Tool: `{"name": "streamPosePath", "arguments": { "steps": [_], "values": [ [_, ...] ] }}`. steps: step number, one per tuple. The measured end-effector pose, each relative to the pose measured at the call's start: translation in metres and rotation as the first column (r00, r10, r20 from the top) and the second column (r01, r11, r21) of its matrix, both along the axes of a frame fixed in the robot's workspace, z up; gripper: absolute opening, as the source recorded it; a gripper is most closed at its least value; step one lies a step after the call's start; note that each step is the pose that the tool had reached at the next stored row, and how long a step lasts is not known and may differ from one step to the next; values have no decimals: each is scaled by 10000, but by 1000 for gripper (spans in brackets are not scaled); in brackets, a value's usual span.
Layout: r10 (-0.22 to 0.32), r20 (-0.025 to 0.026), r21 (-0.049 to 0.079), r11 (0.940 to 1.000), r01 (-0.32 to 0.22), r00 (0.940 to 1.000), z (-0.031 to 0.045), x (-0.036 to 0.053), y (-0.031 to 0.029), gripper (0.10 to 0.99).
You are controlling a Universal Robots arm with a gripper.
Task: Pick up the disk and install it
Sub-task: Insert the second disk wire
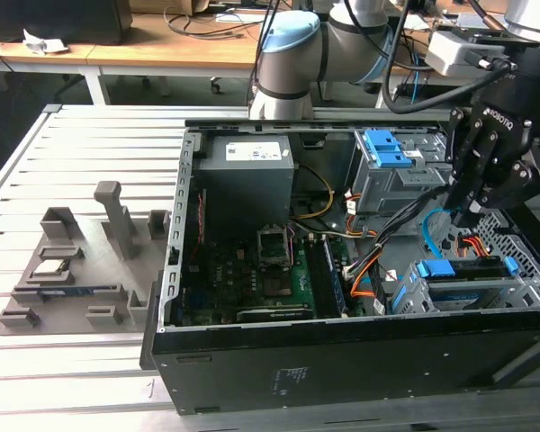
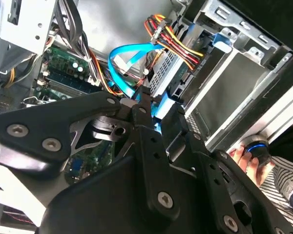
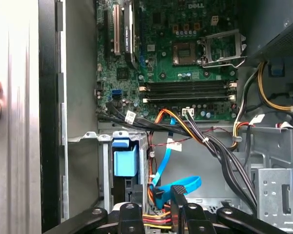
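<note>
The disk (image 1: 463, 270) lies flat in the lower drive bay at the exterior view's right end of the open computer case (image 1: 342, 360), with blue rails at both its ends. In the second wrist view the disk (image 2: 162, 78) shows as a grey slab with a blue rail, red and yellow wires running to it. My black gripper (image 1: 469, 214) hangs just above that bay, apart from the disk. In both wrist views its fingers (image 3: 130, 214) stand a narrow gap apart; the gripper (image 2: 157, 111) is open, and I see wires and a blue cable through the gap.
A grey power-supply box (image 1: 247, 175) and a metal cage with blue latches (image 1: 391, 166) stand at the case's back. Bundled cables and a blue ribbon cable (image 3: 178, 183) cross beside the bay. A grey fixture (image 1: 81, 261) lies on the slatted table. A person's hand (image 2: 245, 157) is near the case.
</note>
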State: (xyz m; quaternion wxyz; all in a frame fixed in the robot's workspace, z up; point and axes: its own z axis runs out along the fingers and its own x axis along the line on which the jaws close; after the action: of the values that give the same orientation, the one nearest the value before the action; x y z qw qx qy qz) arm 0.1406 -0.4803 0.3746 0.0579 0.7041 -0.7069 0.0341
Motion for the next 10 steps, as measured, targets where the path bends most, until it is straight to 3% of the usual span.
{"name": "streamPosePath", "arguments": {
  "steps": [4, 6, 9, 10],
  "values": [
    [20, 1, 0, 10000, -20, 10000, 0, 0, 0, 349],
    [36, 1, 0, 10000, -36, 10000, 0, 0, 0, 165],
    [45, 0, 0, 10000, -45, 10000, 0, 0, -7, 161],
    [45, 0, -8, 10000, -45, 10000, 0, 0, -40, 161]
  ]
}}
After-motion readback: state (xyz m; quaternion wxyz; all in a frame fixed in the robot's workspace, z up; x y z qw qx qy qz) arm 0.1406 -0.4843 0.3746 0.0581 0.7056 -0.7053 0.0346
